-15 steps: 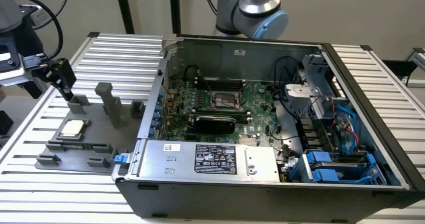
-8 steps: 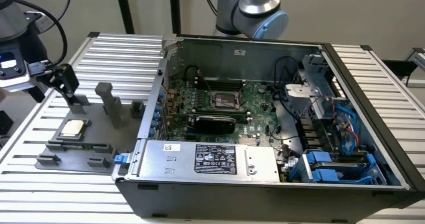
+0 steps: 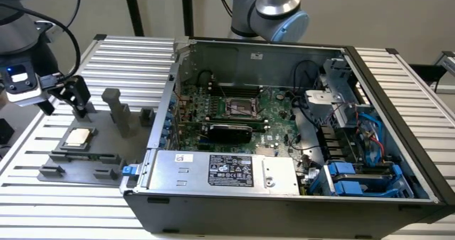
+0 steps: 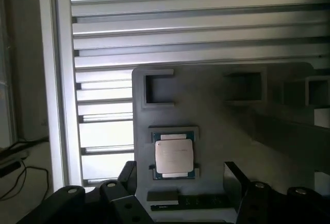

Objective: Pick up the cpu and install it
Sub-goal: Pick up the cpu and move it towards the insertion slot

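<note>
Claw (image 3: 64,102) wide open, holds nothing, hangs over grey tray (image 3: 106,152).
Wrist view: black fingers (image 4: 129,175) stand either side of cpu (image 4: 174,155), no touch seen.
Exterior view: cpu (image 3: 78,137) lies flat in its little nest on tray, near claw, at 6 o'clock from it.
Socket (image 3: 240,108) on green board inside computer box (image 3: 284,213), at 3 o'clock from cpu, well apart.
Pick-up not yet done. Install not yet done. Job looks near its start.
</note>
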`<act>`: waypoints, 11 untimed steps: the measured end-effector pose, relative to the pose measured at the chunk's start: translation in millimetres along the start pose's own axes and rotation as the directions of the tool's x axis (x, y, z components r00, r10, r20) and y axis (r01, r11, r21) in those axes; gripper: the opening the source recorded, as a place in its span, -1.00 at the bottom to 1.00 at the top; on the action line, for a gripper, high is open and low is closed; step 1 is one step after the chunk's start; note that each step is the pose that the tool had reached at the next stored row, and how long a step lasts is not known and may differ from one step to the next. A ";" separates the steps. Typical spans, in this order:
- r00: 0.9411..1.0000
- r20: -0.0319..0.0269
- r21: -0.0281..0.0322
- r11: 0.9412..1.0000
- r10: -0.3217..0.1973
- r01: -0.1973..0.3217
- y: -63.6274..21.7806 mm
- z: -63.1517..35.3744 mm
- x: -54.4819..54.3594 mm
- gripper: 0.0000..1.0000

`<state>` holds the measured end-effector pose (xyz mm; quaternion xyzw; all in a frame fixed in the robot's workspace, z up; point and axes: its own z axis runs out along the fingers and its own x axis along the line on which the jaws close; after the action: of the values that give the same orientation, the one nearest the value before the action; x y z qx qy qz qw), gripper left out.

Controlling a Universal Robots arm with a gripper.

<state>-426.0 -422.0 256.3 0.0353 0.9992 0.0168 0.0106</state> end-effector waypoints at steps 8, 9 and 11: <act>1.000 0.000 0.000 1.000 0.000 0.000 -8.5 14.4 -3.9 0.54; 1.000 0.000 0.000 1.000 0.000 0.000 -9.5 16.3 -3.9 0.54; 1.000 0.000 0.000 1.000 0.000 0.000 -10.5 19.8 -3.8 0.54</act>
<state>-422.5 -432.1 236.2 0.0353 0.9992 0.0168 0.0106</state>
